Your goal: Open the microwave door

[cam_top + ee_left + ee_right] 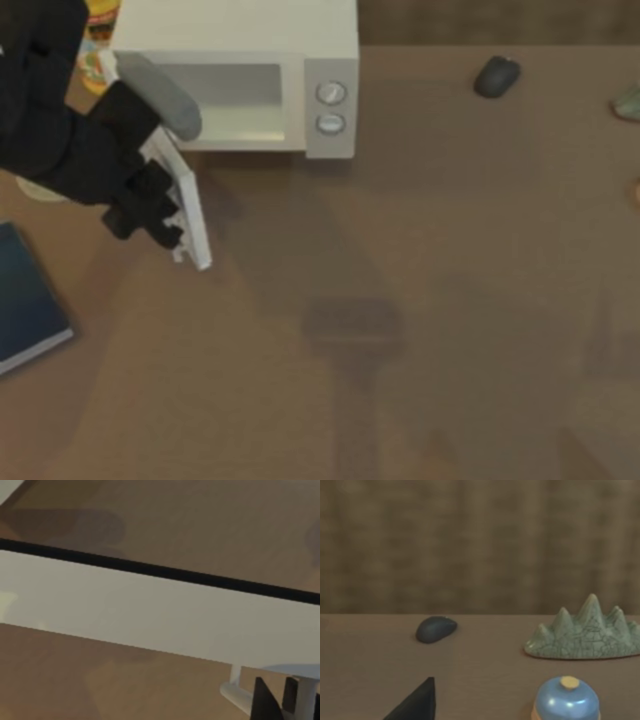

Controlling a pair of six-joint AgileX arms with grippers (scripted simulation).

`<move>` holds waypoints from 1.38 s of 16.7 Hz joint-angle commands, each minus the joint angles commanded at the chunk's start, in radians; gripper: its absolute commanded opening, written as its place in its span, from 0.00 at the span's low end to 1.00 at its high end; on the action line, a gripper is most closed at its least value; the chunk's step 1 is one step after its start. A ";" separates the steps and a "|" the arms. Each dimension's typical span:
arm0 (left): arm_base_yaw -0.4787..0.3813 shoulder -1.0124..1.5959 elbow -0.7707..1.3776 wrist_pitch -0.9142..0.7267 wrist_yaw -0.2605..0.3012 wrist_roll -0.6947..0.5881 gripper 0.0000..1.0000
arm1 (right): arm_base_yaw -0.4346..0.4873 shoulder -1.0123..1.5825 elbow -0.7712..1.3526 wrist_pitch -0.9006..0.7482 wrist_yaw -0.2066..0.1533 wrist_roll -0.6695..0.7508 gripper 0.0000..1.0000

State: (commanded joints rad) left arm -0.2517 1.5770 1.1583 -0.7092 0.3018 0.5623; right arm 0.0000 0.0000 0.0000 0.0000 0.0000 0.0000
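- Microwave (300, 40) sits at the far left of the table (420, 330), its two grey knobs facing the near side and its cavity already showing.
- Microwave door (196, 225) stands swung out toward the near side, hinged at the left and roughly square to the front — well open, by the look of it.
- Left claw (165, 225) is at the door's free end, pressed against its left face where the handle should be; it appears closed on the microwave door, though the arm's dark bulk covers the fingers from above.
- Step in hand, as I judge it: the tail of the swing. Next move calls for either a little more pull along the arc or simply letting go and backing away without nudging the door shut.
- Left wrist view shows only a white band with a dark edge and a pale bar near dark fingers (262, 700) — hard to read.
- Right claw is out of the top view; its state I cannot tell.
- Dark computer mouse (497, 76) lies far right.
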 joint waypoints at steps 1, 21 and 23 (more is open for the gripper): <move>0.000 0.000 0.000 0.000 0.000 0.000 0.00 | 0.000 0.000 0.000 0.000 0.000 0.000 1.00; 0.093 0.002 0.010 -0.083 0.090 0.220 0.00 | 0.000 0.000 0.000 0.000 0.000 0.000 1.00; 0.093 0.002 0.010 -0.083 0.090 0.220 0.00 | 0.000 0.000 0.000 0.000 0.000 0.000 1.00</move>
State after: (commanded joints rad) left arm -0.1588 1.5791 1.1685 -0.7926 0.3914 0.7822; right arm 0.0000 0.0000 0.0000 0.0000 0.0000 0.0000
